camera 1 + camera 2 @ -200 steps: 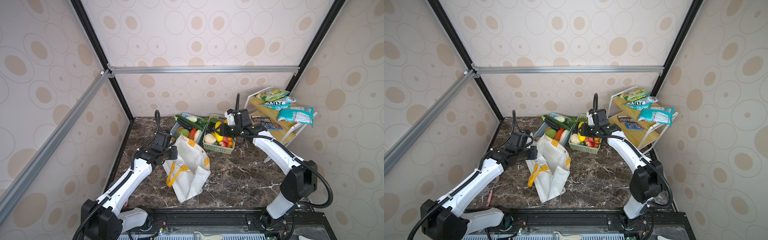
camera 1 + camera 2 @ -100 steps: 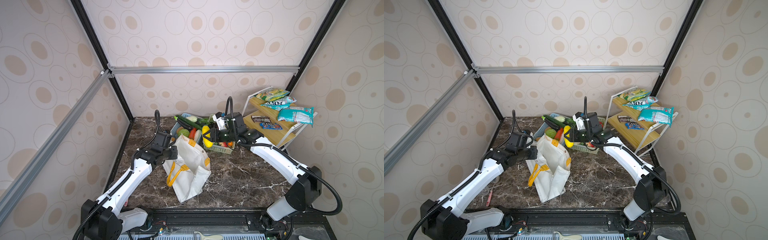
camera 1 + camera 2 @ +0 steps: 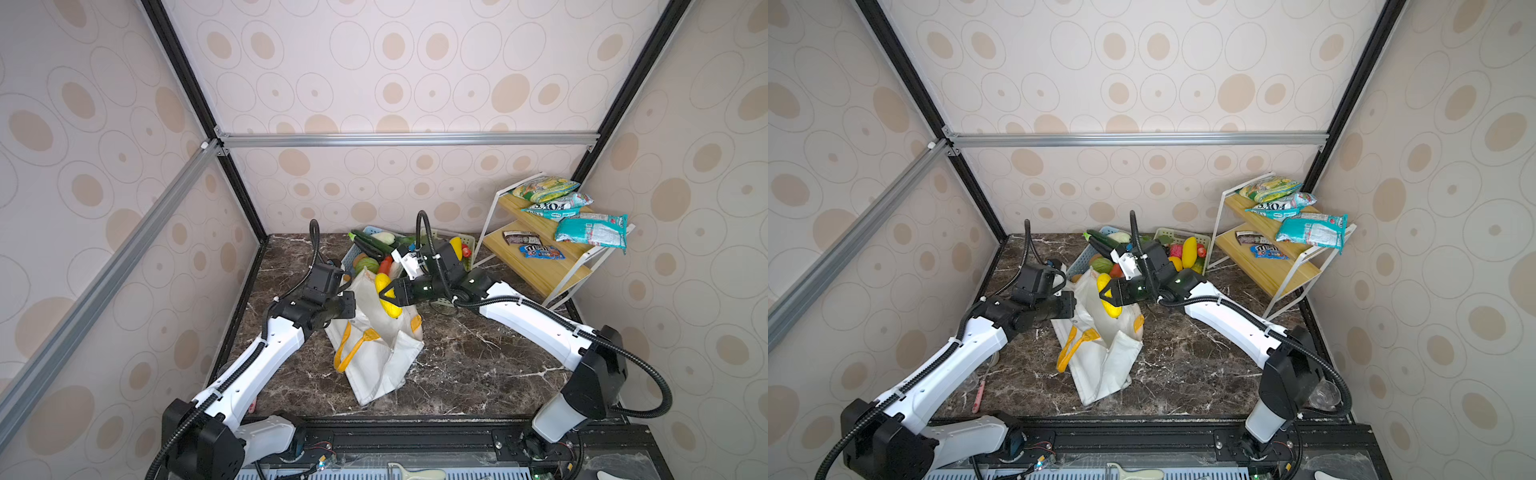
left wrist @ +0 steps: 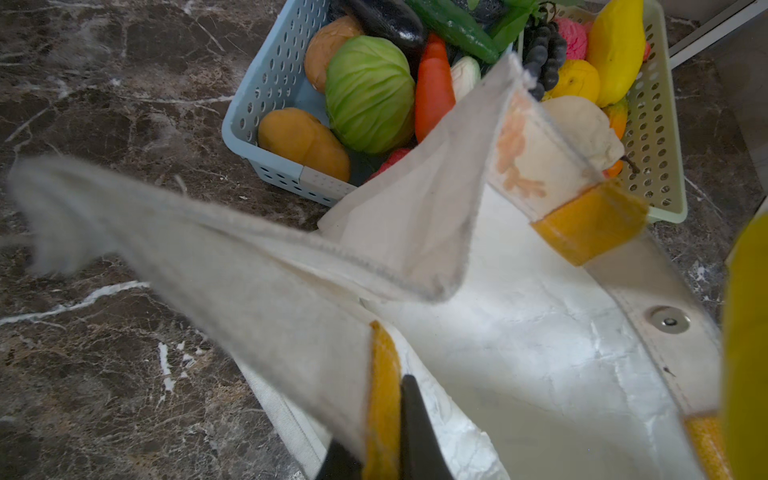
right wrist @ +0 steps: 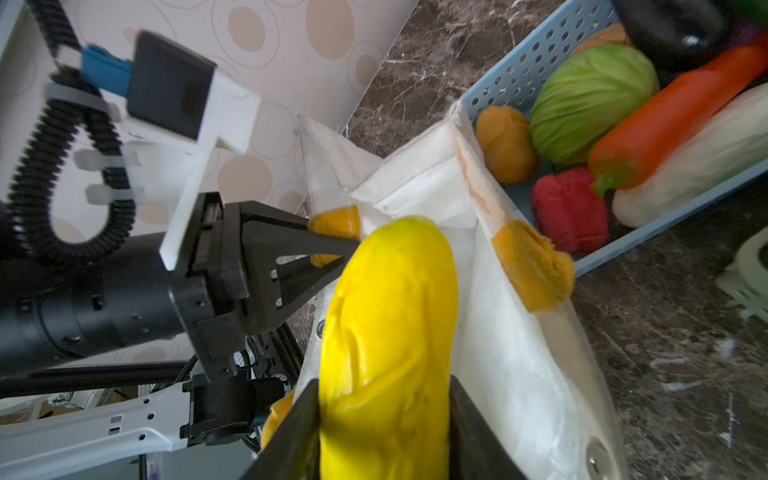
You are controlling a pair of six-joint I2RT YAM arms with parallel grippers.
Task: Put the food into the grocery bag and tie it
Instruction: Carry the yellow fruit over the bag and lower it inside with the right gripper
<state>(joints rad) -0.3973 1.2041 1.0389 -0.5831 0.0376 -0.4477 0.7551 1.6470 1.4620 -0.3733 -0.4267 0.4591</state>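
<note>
got my right claw (image 5: 384, 436) clamped on the yellow fruit (image 5: 386, 332), fruit tip over the grocery bag (image 3: 374, 353) mouth, left claw (image 5: 332, 253) opposite, pinched shut on the rim's orange tab, blue basket (image 4: 266, 83) edge just beyond, tight gap

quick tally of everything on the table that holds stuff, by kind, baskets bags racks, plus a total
slotted plastic baskets: 2 (light blue basket, pale green basket)
white fabric tote bag with yellow-orange handles: 1
two-tier wooden rack with white metal frame: 1
total: 4
</note>
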